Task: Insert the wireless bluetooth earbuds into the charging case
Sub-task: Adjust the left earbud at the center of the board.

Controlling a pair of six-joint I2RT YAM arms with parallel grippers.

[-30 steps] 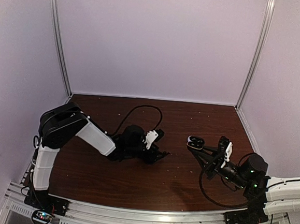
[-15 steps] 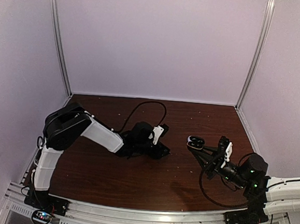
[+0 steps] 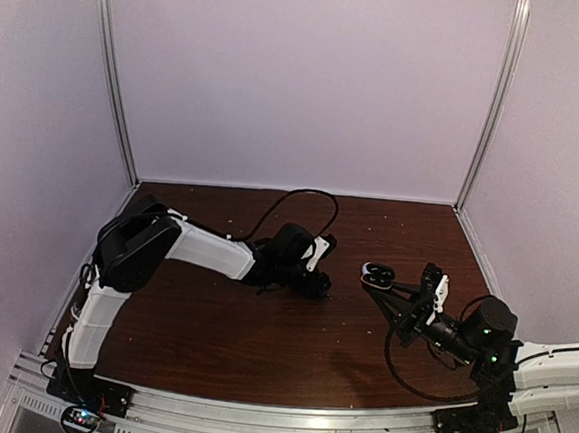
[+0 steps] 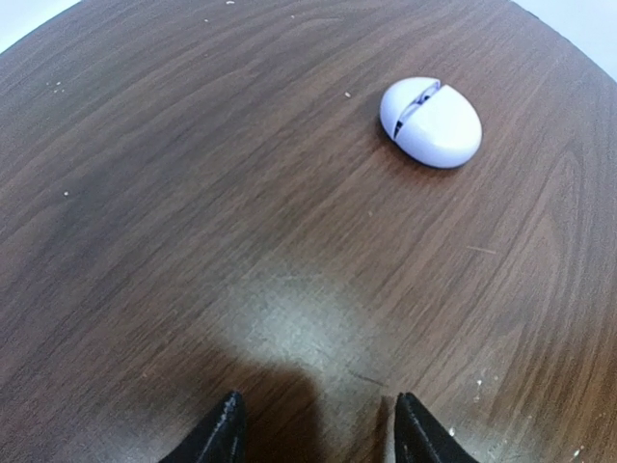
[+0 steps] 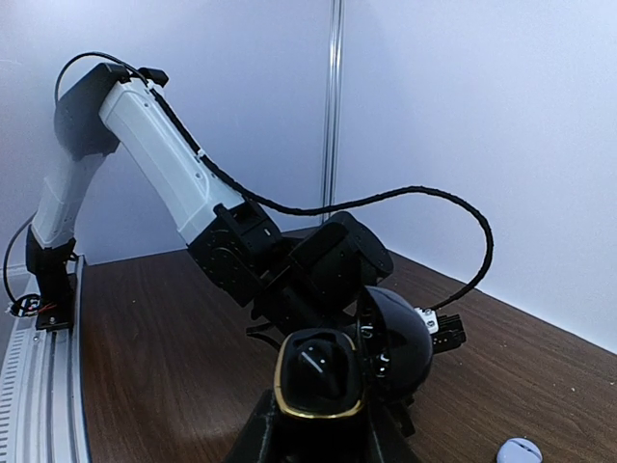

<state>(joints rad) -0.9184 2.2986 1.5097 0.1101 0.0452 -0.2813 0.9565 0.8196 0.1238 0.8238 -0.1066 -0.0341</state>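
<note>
Right claw (image 5: 323, 439) gripping open black case (image 5: 397, 340), earbud (image 5: 313, 364) inside, lavender case (image 4: 431, 122) ajar

Pale lavender charging case (image 4: 431, 122), lid seemingly slightly ajar, dark wooden table (image 4: 174, 193), left gripper (image 4: 316, 429) fingertips apart at bottom edge

My left arm (image 3: 206, 255) wears white shells over black joints, with a black cable (image 3: 296, 199) looping off it toward twelve o'clock. My right arm (image 3: 549, 362), at four o'clock, shows a white link, black wrist motor and small green lights. The left fingers (image 4: 220, 436) are black, tapering to points.
</note>
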